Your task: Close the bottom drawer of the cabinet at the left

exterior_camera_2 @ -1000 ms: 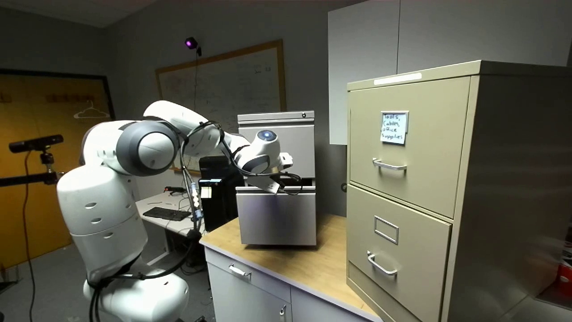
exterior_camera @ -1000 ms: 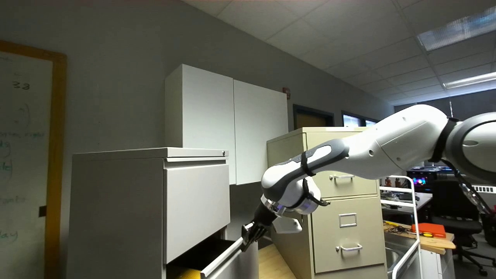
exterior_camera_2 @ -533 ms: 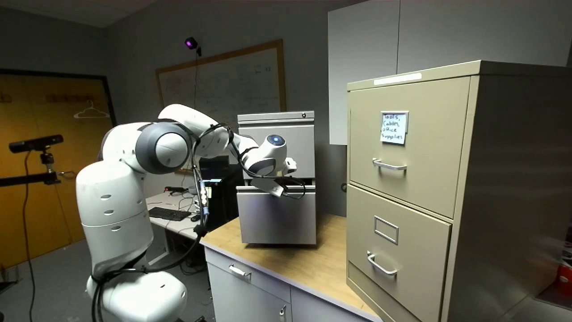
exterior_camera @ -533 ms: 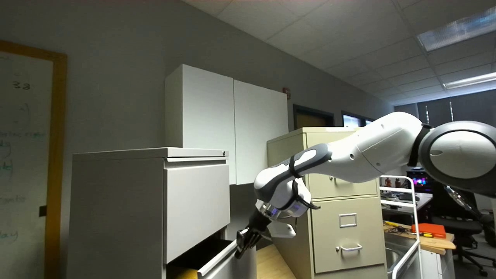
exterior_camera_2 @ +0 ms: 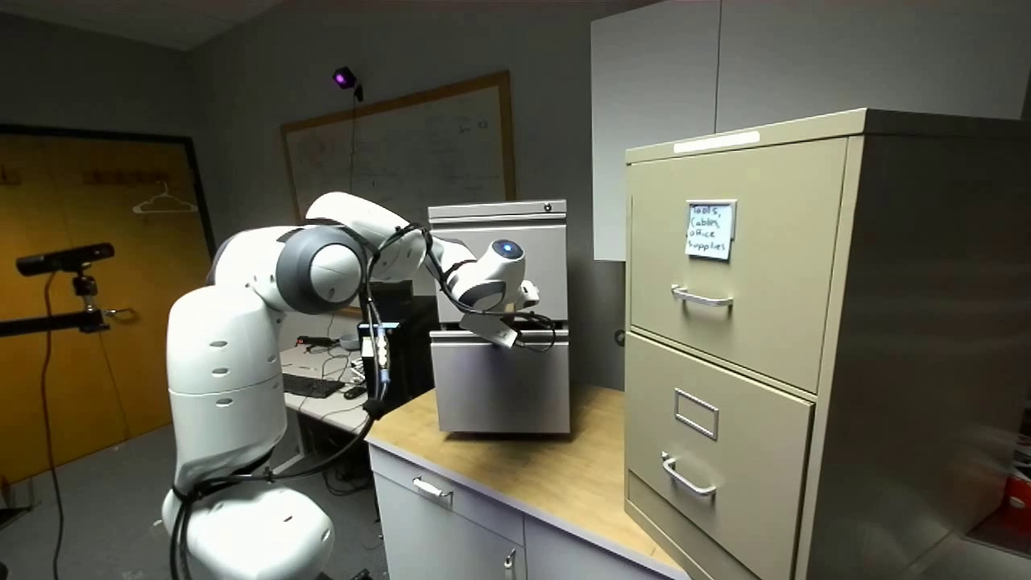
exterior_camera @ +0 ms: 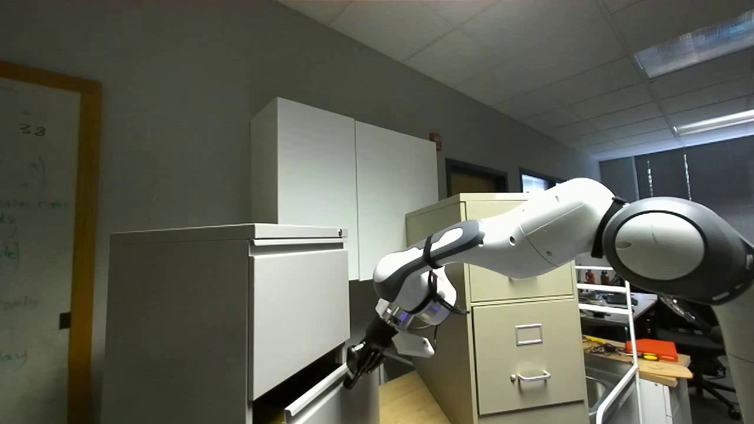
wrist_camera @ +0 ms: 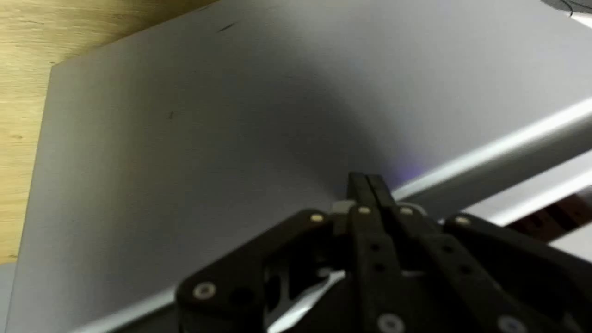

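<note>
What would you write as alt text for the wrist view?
A shut black gripper at lower right points toward the grey front of the bottom drawer, which fills most of the view; contact is unclear. A wooden countertop shows at upper left.

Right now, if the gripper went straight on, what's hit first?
Most likely the front of the bottom drawer, near its top edge. In the wrist view the shut gripper points at it and may be touching; depth is unclear.
</note>
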`<state>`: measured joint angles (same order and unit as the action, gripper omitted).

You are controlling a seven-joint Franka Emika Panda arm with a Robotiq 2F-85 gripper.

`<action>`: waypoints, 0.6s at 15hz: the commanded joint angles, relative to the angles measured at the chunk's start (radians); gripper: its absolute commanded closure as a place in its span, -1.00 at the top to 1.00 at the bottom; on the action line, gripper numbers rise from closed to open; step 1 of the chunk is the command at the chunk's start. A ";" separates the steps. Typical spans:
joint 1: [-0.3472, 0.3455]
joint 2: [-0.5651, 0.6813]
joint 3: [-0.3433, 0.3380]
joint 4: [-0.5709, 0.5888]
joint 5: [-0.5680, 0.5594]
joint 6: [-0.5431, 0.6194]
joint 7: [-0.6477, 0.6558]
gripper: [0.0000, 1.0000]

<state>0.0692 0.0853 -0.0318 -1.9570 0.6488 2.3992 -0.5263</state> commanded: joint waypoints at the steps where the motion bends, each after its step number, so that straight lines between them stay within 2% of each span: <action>1: -0.035 0.089 0.046 0.139 0.026 -0.027 -0.016 -0.92; 9: -0.071 0.207 0.104 0.301 0.006 -0.059 -0.001 -0.92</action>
<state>0.0219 0.2177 0.0354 -1.7764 0.6490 2.3603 -0.5263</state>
